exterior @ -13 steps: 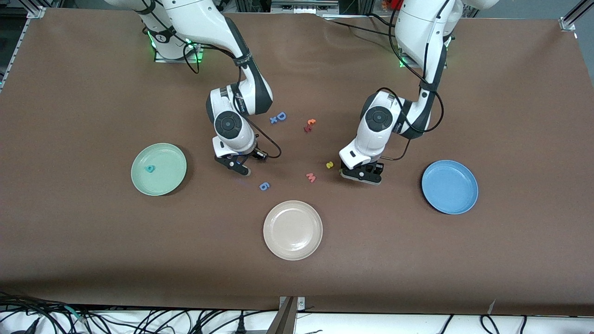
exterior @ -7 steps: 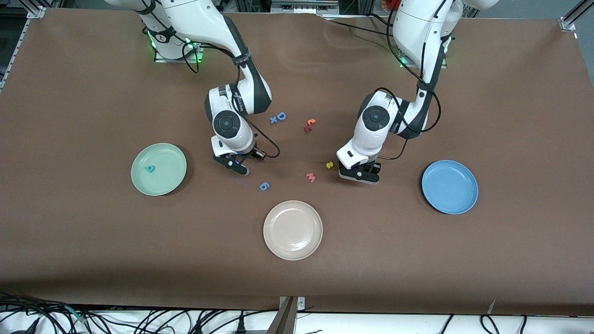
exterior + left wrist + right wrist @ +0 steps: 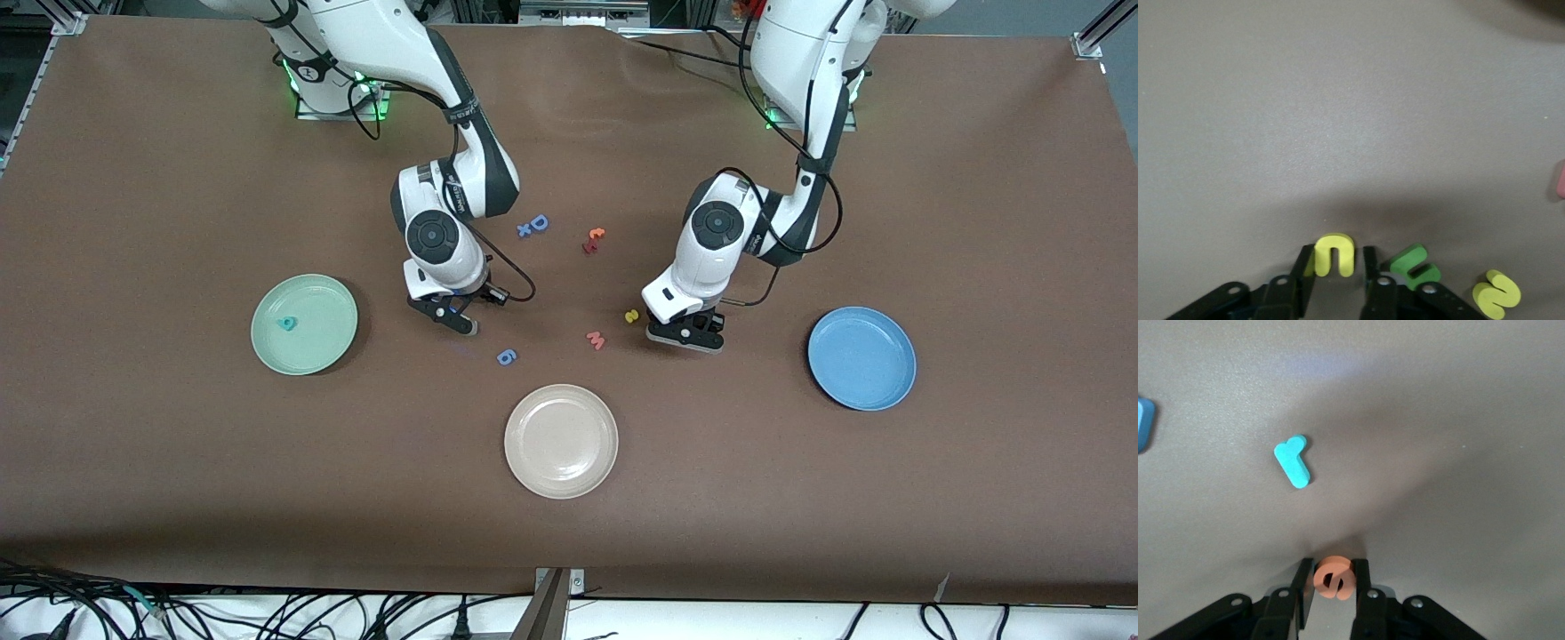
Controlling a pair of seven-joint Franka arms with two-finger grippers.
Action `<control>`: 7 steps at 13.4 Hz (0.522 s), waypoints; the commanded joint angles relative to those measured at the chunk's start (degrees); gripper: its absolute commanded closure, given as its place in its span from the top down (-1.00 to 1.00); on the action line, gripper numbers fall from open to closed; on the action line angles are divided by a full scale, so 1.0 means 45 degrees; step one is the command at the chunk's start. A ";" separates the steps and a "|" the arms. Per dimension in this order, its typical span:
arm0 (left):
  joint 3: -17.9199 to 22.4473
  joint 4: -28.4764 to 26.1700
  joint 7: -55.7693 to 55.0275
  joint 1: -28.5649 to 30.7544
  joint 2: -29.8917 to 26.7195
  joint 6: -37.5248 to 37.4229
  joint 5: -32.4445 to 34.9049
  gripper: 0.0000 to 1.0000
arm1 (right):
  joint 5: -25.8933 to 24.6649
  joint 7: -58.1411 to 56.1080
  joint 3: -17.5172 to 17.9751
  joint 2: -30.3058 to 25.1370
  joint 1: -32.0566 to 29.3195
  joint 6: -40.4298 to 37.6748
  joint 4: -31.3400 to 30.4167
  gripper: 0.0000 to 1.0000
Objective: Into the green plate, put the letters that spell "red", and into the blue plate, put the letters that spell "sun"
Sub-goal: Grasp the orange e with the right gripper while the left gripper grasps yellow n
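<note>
The left arm has shifted slightly since a second ago, and both grippers have narrowed onto a letter. The left gripper [image 3: 683, 333] is down at the table between the pink letter [image 3: 596, 340] and the blue plate [image 3: 861, 357], its fingers [image 3: 1303, 267] closing around the yellow u [image 3: 1334, 254]. The green n [image 3: 1417, 266] lies just beside that gripper and the yellow s [image 3: 632, 316] rests on the table near it. The right gripper [image 3: 444, 315] is low over the table between the green plate [image 3: 267, 342] and the blue 6-shaped piece [image 3: 506, 356], pinching the orange e [image 3: 1333, 577]. In the right wrist view the small teal-blue r [image 3: 1293, 461] lies flat on the table, apart from the fingers. The teal d [image 3: 286, 324] sits in the green plate. The blue plate holds no letters. Each arm bends down from its base with the wrist tipped toward the table
</note>
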 commanded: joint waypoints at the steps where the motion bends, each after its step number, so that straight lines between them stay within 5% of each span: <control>1: 0.0250 0.0130 0.0151 -0.0185 0.0242 0.0014 -0.0258 -0.40 | 0.0161 -0.0048 -0.0184 -0.0167 0.0169 0.0072 -0.0265 -0.63; 4: 0.0250 0.0130 0.0190 -0.0185 0.0262 0.0014 -0.0238 -0.67 | -0.0034 -0.0612 -0.1235 -0.0948 0.0169 -0.1386 -0.0091 -0.63; 7: 0.0250 0.0130 0.0171 -0.0185 0.0262 0.0014 -0.0238 -0.91 | -0.0054 -0.3495 -0.3185 -0.1535 0.0169 -0.3576 0.0067 -0.63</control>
